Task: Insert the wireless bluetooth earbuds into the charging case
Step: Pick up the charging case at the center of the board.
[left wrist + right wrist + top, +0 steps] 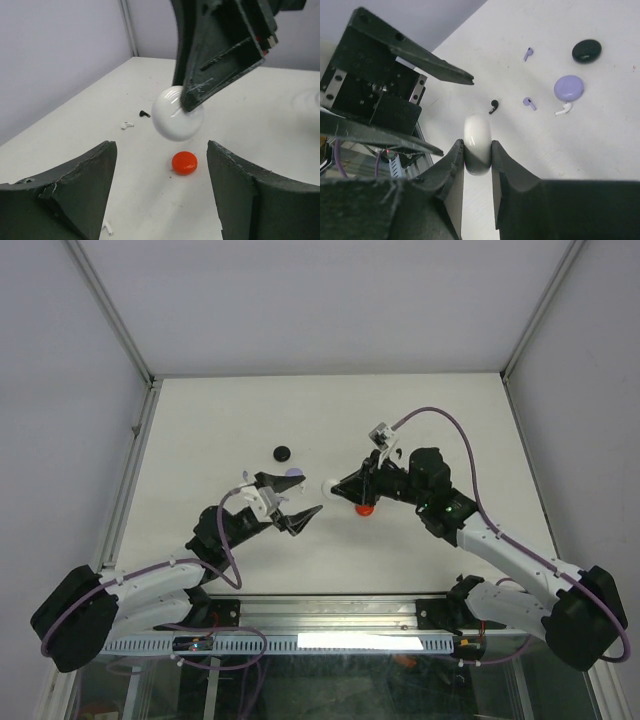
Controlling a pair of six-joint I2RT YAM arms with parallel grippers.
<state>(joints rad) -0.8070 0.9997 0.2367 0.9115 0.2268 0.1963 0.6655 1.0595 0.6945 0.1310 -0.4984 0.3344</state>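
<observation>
We see the right gripper [478,150] pinched narrow on the white charging case [477,131], gripping it by its two flat faces so that it stands on edge, lifted off the table [200,420]. The left gripper [160,150] faces it with jaws spread wide and nothing between them, and the held case hangs just ahead of that gap. The red case [184,163] lies flat on the table beneath the held one. The earbuds lie loose on the table. A black earbud [494,106] lies nearest the held case, with a purple earbud [530,103] beside it and a second purple earbud [528,53] farther off. A white earbud [563,109] lies just beside the purple case [568,87], with the black case [586,50] beyond. From the left wrist, a black bud [144,114] and a white bud [127,125] lie close together; we cannot tell whether these are the same ones.
</observation>
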